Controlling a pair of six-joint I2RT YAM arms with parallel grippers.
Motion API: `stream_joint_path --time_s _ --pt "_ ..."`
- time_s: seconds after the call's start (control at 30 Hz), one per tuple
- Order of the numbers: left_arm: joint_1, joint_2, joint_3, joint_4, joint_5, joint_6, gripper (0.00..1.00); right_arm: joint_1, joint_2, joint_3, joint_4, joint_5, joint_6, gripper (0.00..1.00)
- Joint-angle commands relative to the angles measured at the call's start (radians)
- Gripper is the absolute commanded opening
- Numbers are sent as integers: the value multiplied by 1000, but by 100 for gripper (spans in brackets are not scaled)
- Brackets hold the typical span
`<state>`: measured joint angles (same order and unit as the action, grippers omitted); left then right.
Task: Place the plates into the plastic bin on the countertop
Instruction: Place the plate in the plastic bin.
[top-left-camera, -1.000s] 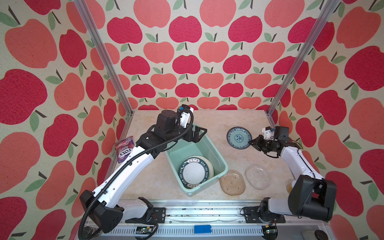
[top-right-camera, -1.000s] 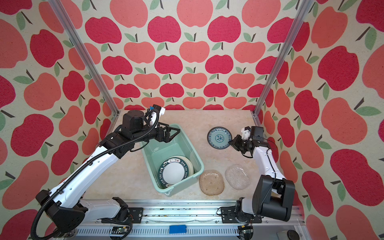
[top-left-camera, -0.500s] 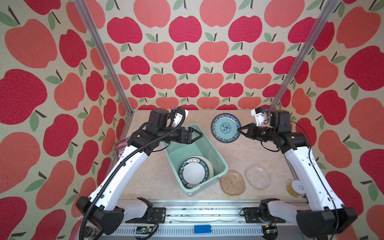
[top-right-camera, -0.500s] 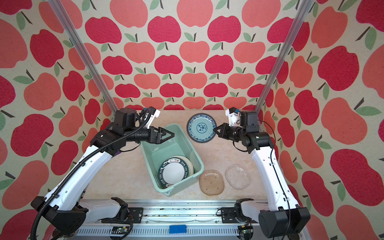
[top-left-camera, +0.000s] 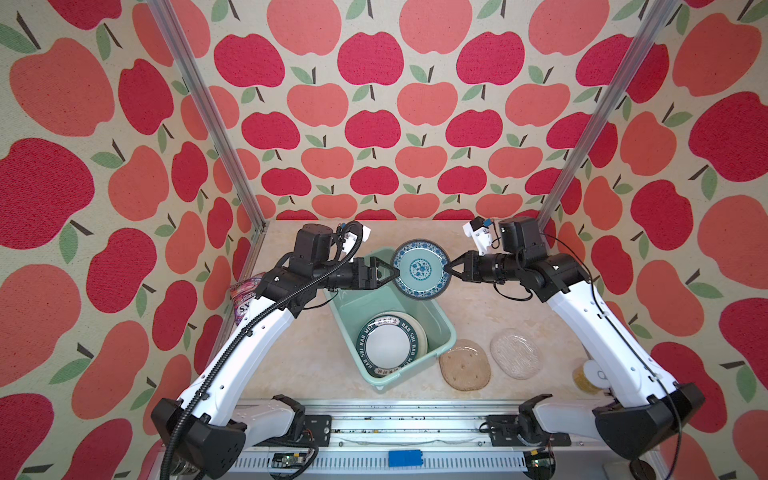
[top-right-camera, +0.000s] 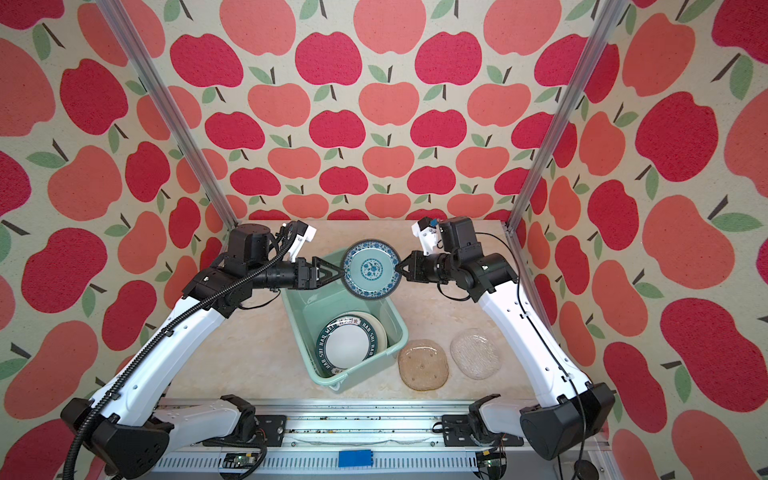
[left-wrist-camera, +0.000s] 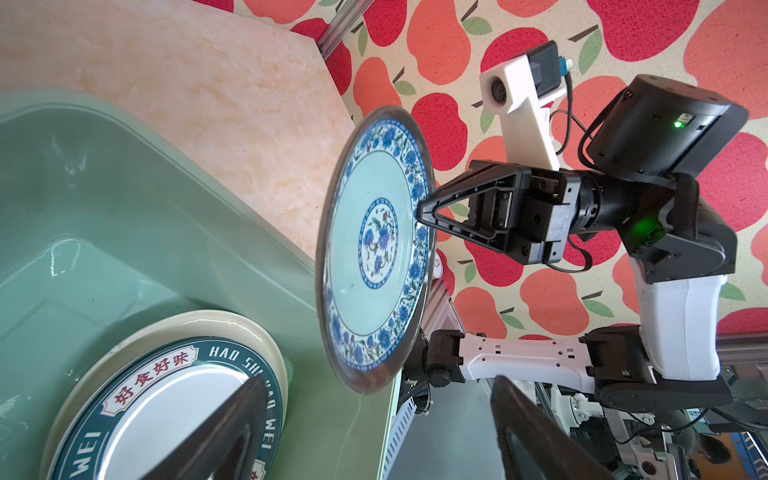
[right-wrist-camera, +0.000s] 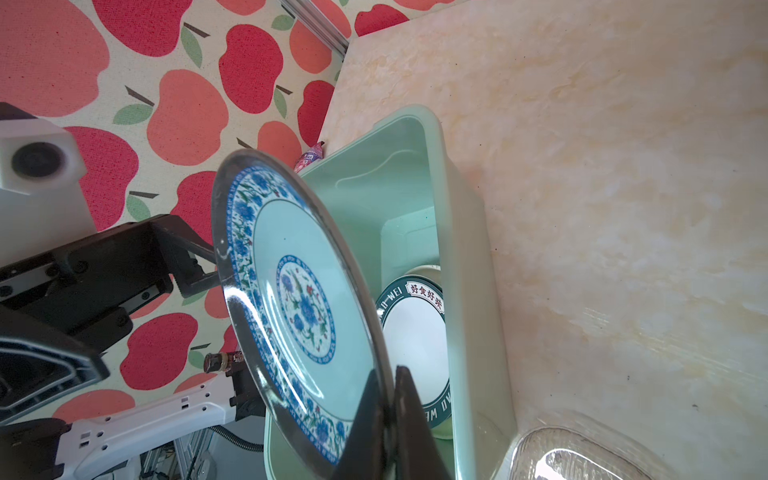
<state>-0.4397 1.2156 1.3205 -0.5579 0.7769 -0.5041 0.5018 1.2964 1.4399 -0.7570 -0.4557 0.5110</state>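
Observation:
A teal floral plate (top-left-camera: 420, 269) (top-right-camera: 370, 269) hangs on edge in the air over the far end of the mint-green plastic bin (top-left-camera: 353, 303) (top-right-camera: 303, 316). My right gripper (top-left-camera: 451, 269) (right-wrist-camera: 390, 374) is shut on its right rim. My left gripper (top-left-camera: 390, 272) (left-wrist-camera: 378, 386) faces it from the left, open, with the plate's left rim (left-wrist-camera: 365, 386) between its spread fingers and not touching them. A white plate with a dark lettered rim lies on a plain cream plate in the bin. A tan squarish plate (top-left-camera: 464, 365) and a clear glass plate (top-left-camera: 515, 353) lie on the countertop (top-left-camera: 316, 361) right of the bin.
A purple candy bag (top-left-camera: 245, 297) leans at the left wall beside the bin. A yellow can (top-left-camera: 586, 376) stands at the front right, partly behind my right arm. An aluminium rail (top-left-camera: 395, 415) runs along the front edge, and apple-patterned walls close in three sides.
My right gripper lifted the teal floral plate off the countertop and carried it left over the bin. The left gripper swung round to meet its rim, jaws narrowing slightly.

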Motion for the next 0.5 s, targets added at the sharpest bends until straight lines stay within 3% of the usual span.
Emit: stream_joint_path --time_s 0.0,0.3,0.47 --pt "2 16 -24 49 10 -1 84 23 -5 25 36 9 43 0" --pt "2 39 -44 53 -2 -1 62 70 0 -8 74 25 71 0" --pt "4 39 -41 38 -4 1 41 92 9 -19 97 42 85 0"
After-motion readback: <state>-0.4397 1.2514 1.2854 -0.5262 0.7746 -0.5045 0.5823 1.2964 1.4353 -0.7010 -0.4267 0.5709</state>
